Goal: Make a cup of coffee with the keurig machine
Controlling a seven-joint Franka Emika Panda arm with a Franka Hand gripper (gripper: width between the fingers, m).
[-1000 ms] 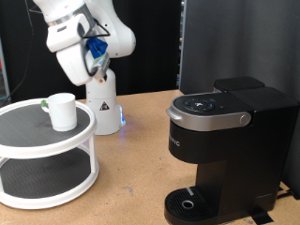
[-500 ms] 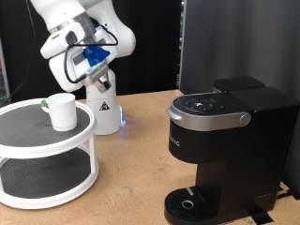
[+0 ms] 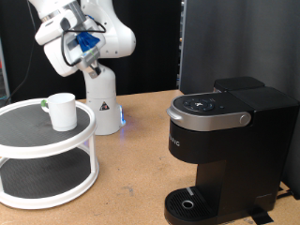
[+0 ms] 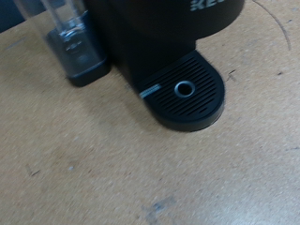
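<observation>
The white cup (image 3: pixel 62 111) stands upright on the top tier of a white round two-tier stand (image 3: pixel 28 141) at the exterior view's left. The black keurig machine (image 3: pixel 230 141) stands at the right with its lid shut and nothing on its round drip base (image 3: pixel 190 203). My gripper (image 3: pixel 58 39) is high at the top left, above the cup and well apart from it, with nothing seen in it. The wrist view shows no fingers, only the machine's drip base (image 4: pixel 184 91) and front from above.
A small green thing (image 3: pixel 44 104) sits on top of the cup's handle. The arm's white pedestal (image 3: pixel 101 103) stands behind the stand. The machine's clear water tank (image 4: pixel 67 37) shows in the wrist view. A black panel rises behind the machine.
The arm's hand has risen and swung toward the exterior view's top left. The cup and machine have not moved.
</observation>
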